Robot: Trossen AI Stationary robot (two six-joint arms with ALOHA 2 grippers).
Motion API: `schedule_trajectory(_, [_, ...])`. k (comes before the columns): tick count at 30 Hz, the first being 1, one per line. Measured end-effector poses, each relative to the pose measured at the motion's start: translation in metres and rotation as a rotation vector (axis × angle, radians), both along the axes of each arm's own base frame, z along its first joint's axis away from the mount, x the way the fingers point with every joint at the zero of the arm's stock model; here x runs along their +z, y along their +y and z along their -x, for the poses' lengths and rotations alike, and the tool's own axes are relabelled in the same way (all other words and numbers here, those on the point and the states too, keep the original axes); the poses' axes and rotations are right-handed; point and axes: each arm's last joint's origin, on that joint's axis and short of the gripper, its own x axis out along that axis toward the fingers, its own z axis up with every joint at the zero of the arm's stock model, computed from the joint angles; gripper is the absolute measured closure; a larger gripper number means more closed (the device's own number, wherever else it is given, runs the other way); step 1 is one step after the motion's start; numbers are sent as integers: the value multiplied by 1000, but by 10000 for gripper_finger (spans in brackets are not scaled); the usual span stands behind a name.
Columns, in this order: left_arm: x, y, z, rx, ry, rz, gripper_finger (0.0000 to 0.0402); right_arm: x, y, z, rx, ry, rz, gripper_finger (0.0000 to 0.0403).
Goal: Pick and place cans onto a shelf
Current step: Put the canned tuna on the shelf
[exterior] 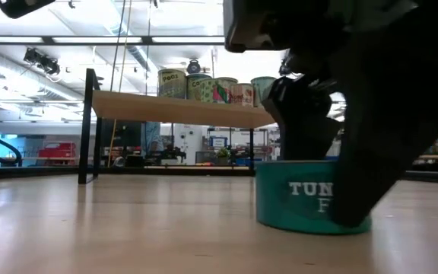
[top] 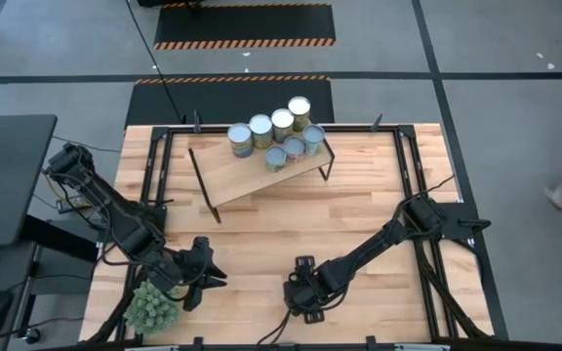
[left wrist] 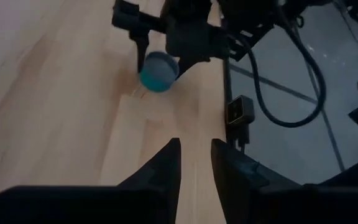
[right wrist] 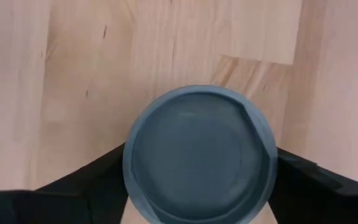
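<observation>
A low teal can (exterior: 310, 202) with a blue-grey top (right wrist: 199, 155) stands on its base on the tabletop near the front edge. My right gripper (top: 305, 297) reaches down over it, one finger on either side of it. Several more cans (top: 276, 132) stand in a cluster at the far right of the tilted light-wood shelf (top: 252, 171) on black legs. My left gripper (left wrist: 196, 155) hovers at the front left beside a spiky green plant (top: 152, 307), pointing toward the teal can (left wrist: 159, 70). Its fingers are a narrow gap apart with nothing between them. My right gripper has the teal can between its two fingers (right wrist: 98, 174), which meet the can's round wall at opposite points just under the rim (right wrist: 130, 163). The fingers come from above, pointing steeply down. The can stands upright with its base on the table (exterior: 310, 227).
Black frame rails (top: 159, 175) run along the table's left and right sides. The shelf fills the far middle. Bare wood (top: 261, 244) lies between the shelf and the two grippers. A cable (left wrist: 291, 93) hangs past the right arm.
</observation>
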Motion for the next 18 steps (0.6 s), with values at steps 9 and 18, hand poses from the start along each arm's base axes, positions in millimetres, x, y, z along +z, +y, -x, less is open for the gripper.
schedule_trajectory(9, [9, 17, 4, 44, 17, 37, 290, 2, -20, -12, 53, 19, -43, 110])
schedule_trajectory(18, [40, 52, 24, 57, -115, 7, 290, 18, -55, -38, 62, -19, -101, 109])
